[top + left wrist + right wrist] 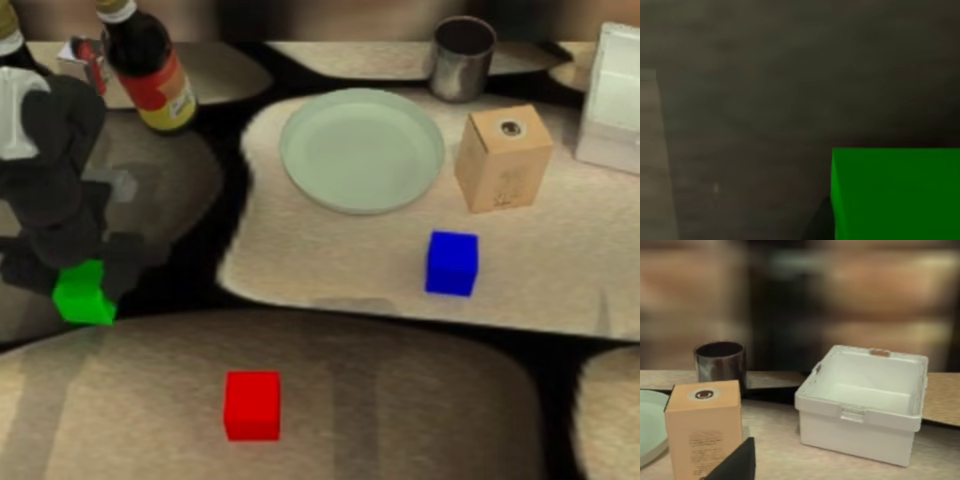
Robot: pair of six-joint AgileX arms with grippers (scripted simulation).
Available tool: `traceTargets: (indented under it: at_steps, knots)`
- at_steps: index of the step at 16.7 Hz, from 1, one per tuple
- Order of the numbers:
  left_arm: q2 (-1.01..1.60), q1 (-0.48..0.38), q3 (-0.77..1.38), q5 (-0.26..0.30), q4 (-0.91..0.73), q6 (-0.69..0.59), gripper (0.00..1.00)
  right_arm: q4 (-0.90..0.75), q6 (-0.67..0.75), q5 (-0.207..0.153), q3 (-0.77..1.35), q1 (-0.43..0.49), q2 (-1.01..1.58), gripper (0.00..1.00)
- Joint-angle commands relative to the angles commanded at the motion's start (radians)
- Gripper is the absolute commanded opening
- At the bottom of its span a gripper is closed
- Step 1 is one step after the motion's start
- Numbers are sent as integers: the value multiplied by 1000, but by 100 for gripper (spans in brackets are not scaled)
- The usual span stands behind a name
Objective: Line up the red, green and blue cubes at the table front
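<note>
The green cube point(82, 292) is partly covered by the left gripper point(75, 272) in the top view, and the fingers cannot be made out. In the left wrist view the cube point(895, 192) is cut off by the edge. The white bin point(612, 95) is cropped at the right.

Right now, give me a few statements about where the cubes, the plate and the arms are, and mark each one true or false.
1. The red cube lies on the beige-brown table front. True.
2. The blue cube sits on the plate. False: it lies on the pale patch, apart from the plate.
3. The left gripper is at the green cube, on the table's left. True.
4. The cardboard box lies left of the plate. False: it stands to its right.
</note>
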Motion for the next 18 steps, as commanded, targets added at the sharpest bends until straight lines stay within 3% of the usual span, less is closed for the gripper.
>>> traceTargets:
  at_steps: [6, 12, 15, 18]
  knots:
    - [-89, 16, 112, -1, -207, -4, 0, 0, 0, 0, 0, 0, 0, 100]
    - [-88, -3, 124, -1, -218, -15, 0, 0, 0, 0, 0, 0, 0, 100]
    - [-59, -101, 166, -2, -243, -114, 0, 0, 0, 0, 0, 0, 0, 100]
    - [-27, -272, 219, -3, -277, -305, 0, 0, 0, 0, 0, 0, 0, 100]
